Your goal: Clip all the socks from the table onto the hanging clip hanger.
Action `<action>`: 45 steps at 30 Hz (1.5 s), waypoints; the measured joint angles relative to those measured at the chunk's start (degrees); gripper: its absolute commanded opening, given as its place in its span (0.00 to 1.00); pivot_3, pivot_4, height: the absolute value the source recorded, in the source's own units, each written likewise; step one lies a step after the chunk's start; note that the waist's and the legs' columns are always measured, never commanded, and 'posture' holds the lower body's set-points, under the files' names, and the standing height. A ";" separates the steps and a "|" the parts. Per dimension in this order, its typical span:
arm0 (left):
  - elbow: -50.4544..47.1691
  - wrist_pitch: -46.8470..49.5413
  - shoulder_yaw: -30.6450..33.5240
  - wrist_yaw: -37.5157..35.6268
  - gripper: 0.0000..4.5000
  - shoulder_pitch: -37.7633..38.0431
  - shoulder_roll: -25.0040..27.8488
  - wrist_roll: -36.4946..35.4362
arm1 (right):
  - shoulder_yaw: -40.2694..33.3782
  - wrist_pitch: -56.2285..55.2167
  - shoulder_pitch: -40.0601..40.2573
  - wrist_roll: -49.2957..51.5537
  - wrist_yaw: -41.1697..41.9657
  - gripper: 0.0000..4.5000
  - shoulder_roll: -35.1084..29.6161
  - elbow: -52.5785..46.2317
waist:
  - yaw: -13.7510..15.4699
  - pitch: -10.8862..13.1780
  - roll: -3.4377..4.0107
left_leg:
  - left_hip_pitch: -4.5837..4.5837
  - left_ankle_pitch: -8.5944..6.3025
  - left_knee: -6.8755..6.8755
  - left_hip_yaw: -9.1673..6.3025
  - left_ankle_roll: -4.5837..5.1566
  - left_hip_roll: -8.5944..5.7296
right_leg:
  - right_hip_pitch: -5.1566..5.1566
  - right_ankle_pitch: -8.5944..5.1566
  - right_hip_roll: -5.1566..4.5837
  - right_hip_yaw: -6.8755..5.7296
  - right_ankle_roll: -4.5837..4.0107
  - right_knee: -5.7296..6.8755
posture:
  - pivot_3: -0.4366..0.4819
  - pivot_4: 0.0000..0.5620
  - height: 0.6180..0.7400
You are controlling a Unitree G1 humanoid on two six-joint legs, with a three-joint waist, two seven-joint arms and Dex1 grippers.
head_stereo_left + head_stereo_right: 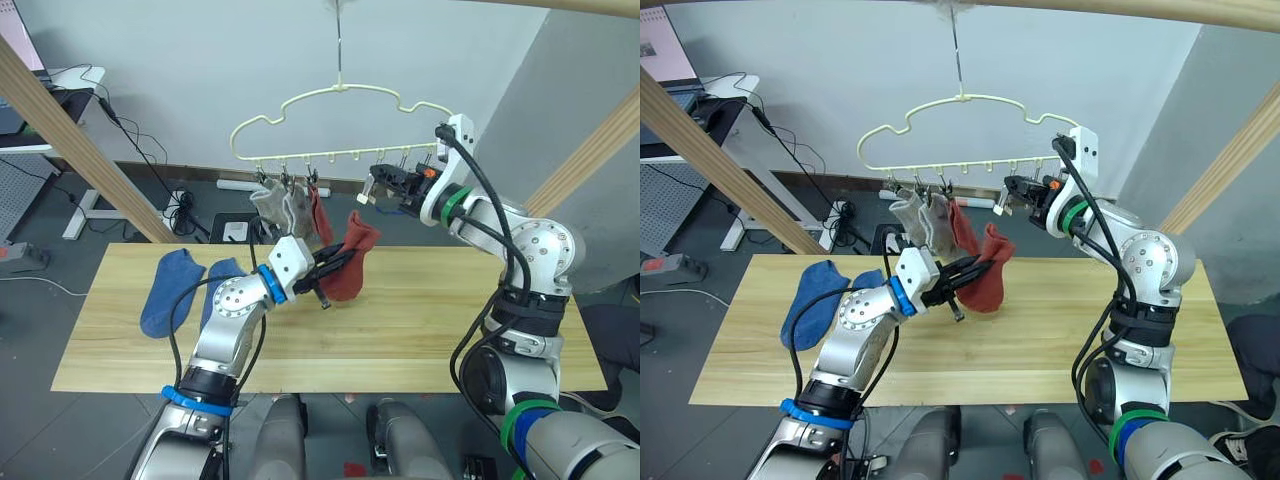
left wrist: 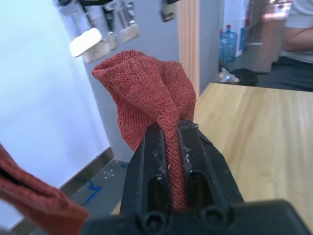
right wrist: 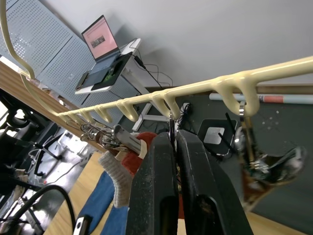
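The pale-yellow clip hanger (image 1: 340, 93) hangs above the far edge of the table (image 1: 430, 320). Two grey socks (image 1: 283, 205) and a rust-red sock (image 1: 320, 215) dangle from its left clips. My left gripper (image 1: 338, 262) is shut on a second rust-red sock (image 1: 352, 282), holding it up just below the clipped ones; the left wrist view shows the knit pinched between the fingers (image 2: 151, 147). My right gripper (image 1: 378, 188) is up at the row of clips, shut on a metal clip (image 3: 171, 117) right of the clipped socks. Two blue socks (image 1: 168, 290) (image 1: 222, 278) lie on the table's left part.
Slanting wooden frame poles stand at the left (image 1: 90, 150) and right (image 1: 590, 150). A desk with a laptop (image 1: 40, 90) is at the back left, with cables and a power strip (image 1: 180, 208) on the floor behind the table. A seated person (image 2: 298, 39) shows in the left wrist view.
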 measured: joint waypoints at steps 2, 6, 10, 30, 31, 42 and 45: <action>0.49 -0.11 -0.27 0.02 0.00 -0.73 0.01 0.65 | -0.52 0.78 -0.27 0.90 -0.94 0.00 0.09 0.01 | -0.04 0.00 0.00 | 0.00 0.00 0.00 0.02 0.00 0.00 | 0.00 0.00 0.01 0.02 0.00 0.00 | 0.53 0.43 1.00; 2.39 -0.22 -0.31 0.18 0.00 -1.72 -0.29 1.29 | -0.66 1.51 -0.46 1.95 -2.33 0.00 0.76 0.01 | -0.08 0.00 0.00 | -0.03 0.00 0.00 0.01 0.00 0.01 | -0.02 0.00 0.01 0.01 0.00 0.00 | 0.53 0.43 1.00; 2.81 -0.21 -0.28 0.36 0.00 -3.66 -0.41 1.36 | -0.50 1.78 -0.46 2.89 -3.22 0.00 0.77 0.01 | -0.07 0.00 0.00 | -0.04 0.01 0.02 0.01 0.02 0.00 | -0.02 0.00 0.00 0.02 0.00 0.01 | 0.53 0.44 1.00; 5.60 -2.55 0.39 2.47 0.00 -7.57 -1.49 2.60 | 2.03 1.39 0.26 3.48 -2.93 0.24 -0.61 -0.83 | -0.06 0.00 0.00 | -0.04 0.02 0.03 0.01 0.02 0.00 | -0.02 0.00 0.01 0.01 0.00 0.03 | 0.52 0.45 1.00; 5.60 -2.55 0.35 2.44 0.00 -7.57 -1.52 2.60 | 2.07 1.39 0.31 3.54 -2.91 0.34 -0.60 -0.84 | -0.09 0.00 0.00 | -0.04 0.02 0.03 0.01 0.02 0.00 | -0.03 0.00 0.01 0.01 0.00 0.03 | 0.52 0.45 1.00; 5.37 -1.22 0.43 2.29 0.25 -7.62 -2.07 1.84 | 0.49 1.52 4.06 7.04 -0.81 1.00 -5.95 -4.79 | 0.03 0.00 0.00 | -0.10 0.02 0.07 -0.03 0.03 0.00 | -0.03 0.00 0.01 -0.03 0.00 0.03 | 0.51 0.43 1.00; 5.12 1.55 0.56 1.71 0.45 -7.56 -2.09 0.34 | 0.87 1.59 7.56 8.88 1.75 1.00 -10.01 -9.49 | -0.04 0.00 0.00 | -0.12 0.02 0.08 -0.02 0.03 -0.03 | -0.03 0.00 0.01 -0.01 0.00 0.01 | 0.50 0.42 1.00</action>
